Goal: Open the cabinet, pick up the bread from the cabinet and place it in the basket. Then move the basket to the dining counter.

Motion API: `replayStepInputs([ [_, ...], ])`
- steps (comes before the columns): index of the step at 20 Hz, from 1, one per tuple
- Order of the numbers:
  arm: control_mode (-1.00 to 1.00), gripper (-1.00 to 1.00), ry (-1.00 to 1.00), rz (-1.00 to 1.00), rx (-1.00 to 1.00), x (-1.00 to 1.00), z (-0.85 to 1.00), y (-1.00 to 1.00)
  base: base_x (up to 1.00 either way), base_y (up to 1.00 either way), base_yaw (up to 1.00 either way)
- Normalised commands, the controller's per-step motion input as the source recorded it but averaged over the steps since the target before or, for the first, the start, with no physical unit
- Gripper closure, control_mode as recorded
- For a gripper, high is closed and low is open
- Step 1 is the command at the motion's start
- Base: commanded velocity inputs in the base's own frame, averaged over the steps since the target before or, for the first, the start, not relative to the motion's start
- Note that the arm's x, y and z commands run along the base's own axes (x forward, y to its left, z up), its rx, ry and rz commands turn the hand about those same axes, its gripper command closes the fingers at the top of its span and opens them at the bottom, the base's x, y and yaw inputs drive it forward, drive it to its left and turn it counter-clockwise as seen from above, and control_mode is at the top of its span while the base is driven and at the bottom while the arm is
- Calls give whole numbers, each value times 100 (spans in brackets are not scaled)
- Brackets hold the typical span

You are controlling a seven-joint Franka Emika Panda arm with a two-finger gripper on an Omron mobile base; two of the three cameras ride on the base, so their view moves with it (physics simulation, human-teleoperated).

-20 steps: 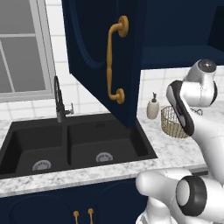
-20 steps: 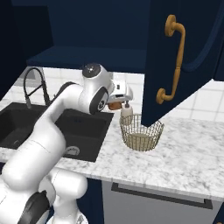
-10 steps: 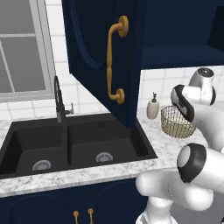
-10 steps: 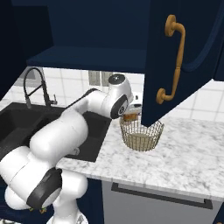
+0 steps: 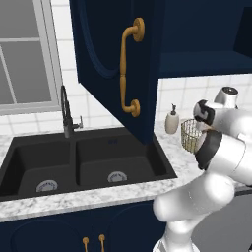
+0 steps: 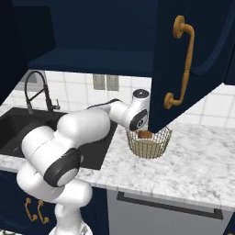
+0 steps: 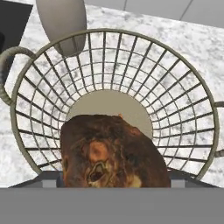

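Note:
The golden-brown bread (image 7: 111,151) sits between my gripper (image 7: 112,177) fingers, which are shut on it and mostly hidden behind it. Directly beneath lies the round tan wire basket (image 7: 183,100), its mouth facing the hand. From the right base view the bread (image 6: 146,134) hangs at the rim of the basket (image 6: 149,146), with the gripper (image 6: 145,131) just above it, under the open navy cabinet door (image 6: 202,55). The basket (image 5: 188,135) also stands on the marble counter beside my arm. The cabinet door (image 5: 108,64) with its brass handle swings out over the sink.
A white soap bottle (image 5: 171,120) stands just behind the basket, close to its rim (image 7: 61,22). The black double sink (image 5: 88,162) and faucet (image 5: 66,113) lie to the left. Marble counter (image 6: 202,165) stretches right of the basket.
The arm has swung right and down, carrying the bread from beside the soap bottle to the basket's mouth. The basket and cabinet door have not moved.

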Motion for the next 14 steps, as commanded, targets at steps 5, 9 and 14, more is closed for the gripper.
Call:
replayStepInputs([
  [5,-100,100,12,0,9,52,-47,-31,0,0,0],
  [9,-100,100,8,0,1,50,-33,-13,0,0,0],
  [14,-100,100,6,0,0,57,-30,-3,0,0,0],
])
